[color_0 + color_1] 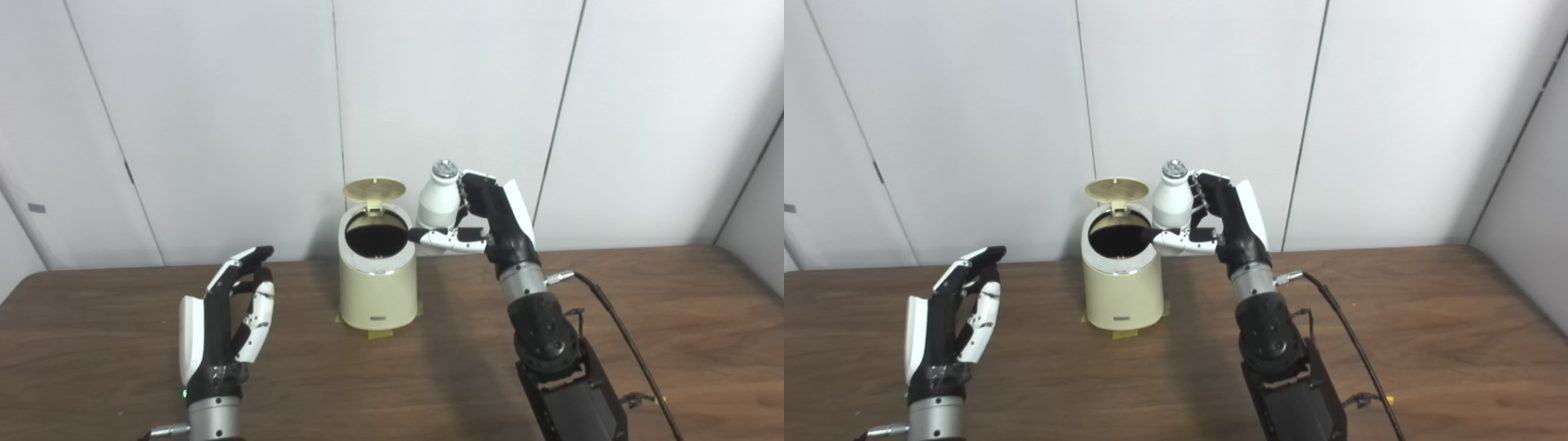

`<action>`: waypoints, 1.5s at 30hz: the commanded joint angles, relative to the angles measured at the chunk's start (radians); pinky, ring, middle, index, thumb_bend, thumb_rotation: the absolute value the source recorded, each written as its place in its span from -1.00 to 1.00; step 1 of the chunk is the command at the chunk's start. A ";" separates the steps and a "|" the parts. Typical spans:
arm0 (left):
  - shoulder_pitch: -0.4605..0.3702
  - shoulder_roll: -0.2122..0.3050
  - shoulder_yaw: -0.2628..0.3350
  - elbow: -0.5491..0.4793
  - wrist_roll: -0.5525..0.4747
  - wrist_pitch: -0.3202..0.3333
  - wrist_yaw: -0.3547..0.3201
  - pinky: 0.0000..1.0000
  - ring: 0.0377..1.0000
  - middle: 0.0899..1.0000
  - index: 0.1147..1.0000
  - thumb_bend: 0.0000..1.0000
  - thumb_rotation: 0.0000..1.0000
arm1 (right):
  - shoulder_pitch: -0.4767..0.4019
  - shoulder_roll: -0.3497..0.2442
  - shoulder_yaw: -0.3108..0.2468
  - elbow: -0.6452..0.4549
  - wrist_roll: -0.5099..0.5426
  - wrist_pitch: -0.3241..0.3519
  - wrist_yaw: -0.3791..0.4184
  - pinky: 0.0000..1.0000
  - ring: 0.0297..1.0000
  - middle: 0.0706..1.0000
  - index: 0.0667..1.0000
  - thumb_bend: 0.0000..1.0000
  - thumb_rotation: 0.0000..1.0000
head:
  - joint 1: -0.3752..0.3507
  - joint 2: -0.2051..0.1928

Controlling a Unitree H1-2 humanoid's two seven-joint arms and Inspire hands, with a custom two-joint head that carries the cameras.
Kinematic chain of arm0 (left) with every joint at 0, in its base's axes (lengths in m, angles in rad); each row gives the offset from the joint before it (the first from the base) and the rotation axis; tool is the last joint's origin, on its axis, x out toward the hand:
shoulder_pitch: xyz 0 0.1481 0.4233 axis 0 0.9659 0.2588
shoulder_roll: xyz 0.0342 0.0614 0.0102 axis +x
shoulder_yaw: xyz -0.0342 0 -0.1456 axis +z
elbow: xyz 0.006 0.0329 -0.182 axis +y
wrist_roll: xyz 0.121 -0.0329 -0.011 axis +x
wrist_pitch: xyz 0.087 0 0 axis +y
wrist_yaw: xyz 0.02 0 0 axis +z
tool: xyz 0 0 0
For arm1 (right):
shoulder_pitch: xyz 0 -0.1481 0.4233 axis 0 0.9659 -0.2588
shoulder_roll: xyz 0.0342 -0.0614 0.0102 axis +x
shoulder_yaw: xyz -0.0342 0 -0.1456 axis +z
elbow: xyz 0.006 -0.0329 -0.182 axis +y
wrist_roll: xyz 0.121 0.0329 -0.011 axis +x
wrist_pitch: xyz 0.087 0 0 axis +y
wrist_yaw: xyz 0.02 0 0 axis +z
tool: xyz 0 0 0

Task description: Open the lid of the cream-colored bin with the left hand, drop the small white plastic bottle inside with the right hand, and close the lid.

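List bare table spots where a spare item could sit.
Bare wood right of the right arm out to the table edge, and between the left robot hand and the bin. Crowded at the bin's open mouth, where the right robot hand holds the bottle.

Wood table [643, 318]; white wall panels [453, 92]; tape bits [380, 334], prob. yellow.

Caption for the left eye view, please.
Right hand holds the white bottle beside the open cream bin; left hand waits, half closed.
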 commanded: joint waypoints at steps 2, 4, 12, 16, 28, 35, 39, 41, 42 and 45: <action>-0.039 -0.011 0.000 -0.014 0.011 -0.008 0.019 0.37 0.52 0.49 0.44 -0.47 0.53 | -0.058 0.019 0.010 0.007 0.000 -0.091 -0.003 -0.37 -0.20 -0.12 -0.05 0.04 -1.00 | 0.004 0.000; -0.039 -0.012 0.000 -0.014 0.012 -0.007 0.019 0.37 0.52 0.49 0.44 -0.46 0.52 | -0.063 0.023 0.016 0.027 -0.005 -0.114 -0.001 -0.36 -0.19 -0.11 -0.07 0.04 -1.00 | 0.006 -0.001; -0.041 -0.011 -0.003 -0.011 0.024 -0.018 0.034 0.35 0.51 0.48 0.43 -0.48 0.54 | -0.097 0.046 0.028 0.117 -0.018 -0.184 -0.013 -0.36 -0.20 -0.11 -0.07 0.04 -1.00 | 0.012 -0.005; -0.041 -0.014 0.001 -0.012 0.017 -0.020 0.045 0.35 0.51 0.48 0.43 -0.47 0.54 | -0.117 0.058 0.029 0.162 -0.016 -0.218 -0.019 -0.35 -0.18 -0.13 -0.06 0.04 -1.00 | 0.013 -0.003; -0.039 -0.010 0.000 -0.017 0.021 -0.022 0.052 0.35 0.50 0.48 0.43 -0.47 0.55 | -0.218 0.067 0.034 0.395 -0.051 -0.439 -0.087 -0.47 -0.28 -0.10 -0.04 0.03 -1.00 | 0.016 -0.001; -0.039 -0.013 -0.001 -0.017 0.017 -0.023 0.052 0.35 0.50 0.47 0.43 -0.46 0.54 | -0.263 0.073 0.033 0.518 -0.076 -0.533 -0.169 -0.41 -0.25 -0.09 -0.05 0.03 -1.00 | 0.019 -0.002; -0.039 -0.012 -0.002 -0.017 0.020 -0.021 0.051 0.34 0.49 0.47 0.42 -0.47 0.54 | -0.281 0.074 0.045 0.567 -0.077 -0.541 -0.215 -0.39 -0.23 -0.08 -0.06 0.03 -1.00 | 0.019 -0.002; -0.039 -0.013 -0.001 -0.017 0.016 -0.020 0.050 0.34 0.49 0.47 0.42 -0.49 0.53 | -0.288 0.072 0.056 0.584 -0.073 -0.541 -0.233 -0.38 -0.23 -0.08 -0.05 0.03 -1.00 | 0.019 -0.002; -0.039 -0.013 0.000 -0.017 0.015 -0.020 0.051 0.34 0.50 0.47 0.42 -0.49 0.53 | -0.292 0.070 0.063 0.593 -0.072 -0.541 -0.245 -0.37 -0.23 -0.09 -0.05 0.03 -1.00 | 0.019 -0.002; -0.038 -0.014 0.000 -0.018 0.014 -0.021 0.052 0.34 0.49 0.47 0.42 -0.48 0.50 | -0.299 0.061 0.092 0.615 -0.072 -0.541 -0.281 -0.37 -0.23 -0.07 -0.07 0.03 -1.00 | 0.024 0.000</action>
